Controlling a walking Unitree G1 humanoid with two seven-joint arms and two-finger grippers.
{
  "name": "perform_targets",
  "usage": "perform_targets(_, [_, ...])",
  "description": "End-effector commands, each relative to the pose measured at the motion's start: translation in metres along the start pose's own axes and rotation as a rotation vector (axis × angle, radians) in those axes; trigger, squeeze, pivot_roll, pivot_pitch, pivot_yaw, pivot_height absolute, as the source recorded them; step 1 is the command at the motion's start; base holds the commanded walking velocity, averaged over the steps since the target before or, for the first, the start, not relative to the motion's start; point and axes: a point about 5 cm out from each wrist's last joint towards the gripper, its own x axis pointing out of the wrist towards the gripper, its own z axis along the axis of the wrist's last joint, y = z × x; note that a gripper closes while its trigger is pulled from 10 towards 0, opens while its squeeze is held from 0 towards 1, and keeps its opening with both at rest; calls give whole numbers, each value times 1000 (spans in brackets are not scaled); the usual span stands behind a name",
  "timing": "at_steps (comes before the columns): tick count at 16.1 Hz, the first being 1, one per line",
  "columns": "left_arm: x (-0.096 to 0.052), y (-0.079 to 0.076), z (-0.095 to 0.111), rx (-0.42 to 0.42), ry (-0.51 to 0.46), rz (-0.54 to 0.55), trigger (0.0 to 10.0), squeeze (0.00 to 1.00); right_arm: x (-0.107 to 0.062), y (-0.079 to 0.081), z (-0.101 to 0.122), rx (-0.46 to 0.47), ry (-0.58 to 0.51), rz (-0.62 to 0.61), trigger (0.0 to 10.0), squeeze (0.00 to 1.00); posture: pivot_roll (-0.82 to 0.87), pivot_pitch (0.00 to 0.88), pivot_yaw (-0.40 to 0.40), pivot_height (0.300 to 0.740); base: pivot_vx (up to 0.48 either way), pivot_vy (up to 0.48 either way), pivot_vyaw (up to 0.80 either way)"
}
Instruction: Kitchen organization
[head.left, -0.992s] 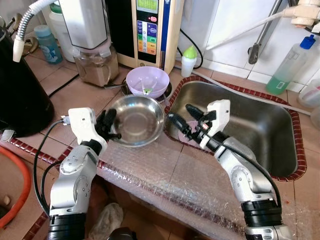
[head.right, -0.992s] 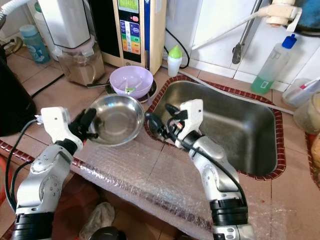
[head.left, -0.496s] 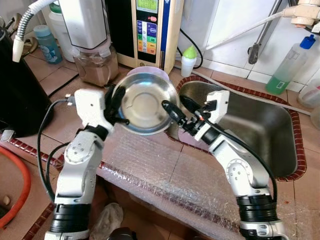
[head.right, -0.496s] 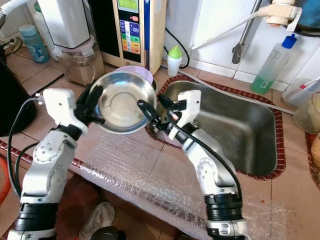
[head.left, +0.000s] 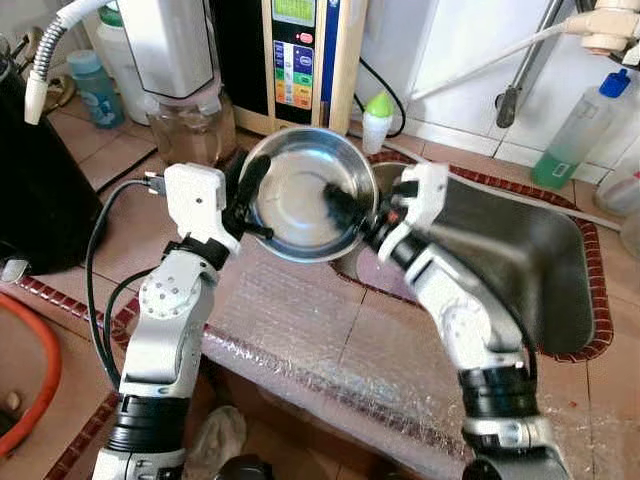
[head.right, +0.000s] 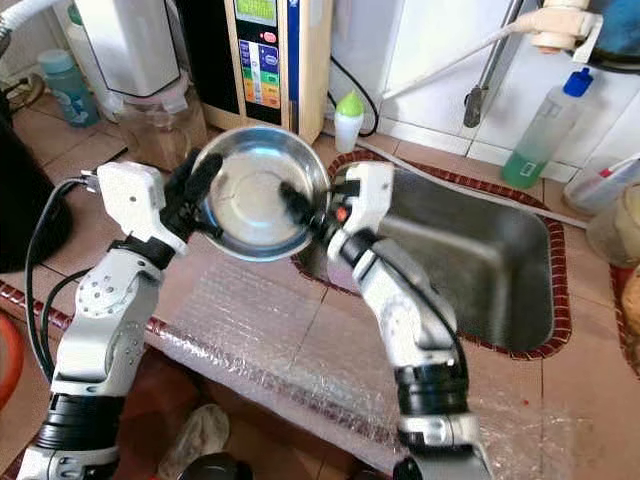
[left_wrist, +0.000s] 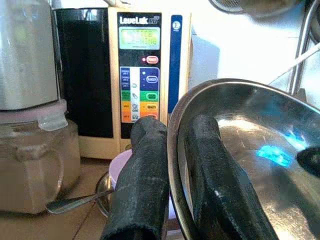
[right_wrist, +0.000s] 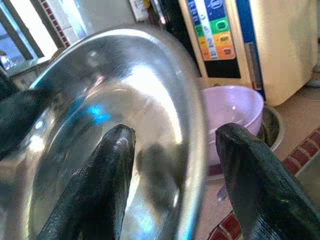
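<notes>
A steel bowl (head.left: 300, 190) hangs tilted in the air above the counter's edge, its hollow facing me. My left gripper (head.left: 250, 195) is shut on the bowl's left rim, one finger inside and one outside (left_wrist: 175, 125). My right gripper (head.left: 345, 205) is open and straddles the opposite rim (right_wrist: 177, 132). One of its fingers (right_wrist: 100, 185) lies inside the bowl and the other outside, with a gap to the metal. A purple bowl (right_wrist: 232, 107) stands on the counter behind the steel bowl, in front of the water ionizer (head.left: 295, 60).
The steel sink (head.left: 520, 250) lies to the right, rimmed with red tile. A blender jar (head.left: 185, 110), a green-capped bottle (head.left: 377, 120) and a soap bottle (head.left: 575, 135) stand along the back. Bubble wrap (head.left: 330, 340) covers the front counter. A black appliance (head.left: 40, 190) stands far left.
My left gripper has lifted the steel bowl higher and to the right, tilting it more upright. My right gripper has moved left onto the bowl's rim, one finger now inside.
</notes>
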Motion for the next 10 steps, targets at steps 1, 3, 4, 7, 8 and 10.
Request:
perform_targets(1, [7, -4, 6, 33, -37, -14, 0, 0, 1, -8, 3, 29, 6, -58, 0, 0, 92, 0, -12, 740, 0, 0, 0])
perform_targets(3, [12, -5, 11, 70, -71, -8, 0, 0, 3, -13, 7, 33, -2, -99, 0, 0, 91, 0, -13, 740, 0, 0, 0])
perform_targets(4, [14, -4, 13, 76, -80, -3, 0, 0, 3, -14, 8, 29, -6, -105, 0, 0, 90, 0, -13, 740, 0, 0, 0])
perform_targets(7, [17, -3, 15, 88, -96, 5, 0, 0, 3, -16, 7, 30, 8, -126, 0, 0, 87, 0, -10, 740, 0, 0, 0])
perform_targets(8, [17, -3, 14, 90, -98, 4, 0, 0, 1, -16, 3, 49, 30, -122, 0, 0, 83, 0, -9, 740, 0, 0, 0])
perform_targets(10, [18, -6, 12, 91, -96, -11, 0, 0, -1, -14, -2, 110, 55, -82, 0, 0, 77, 0, -3, 740, 0, 0, 0])
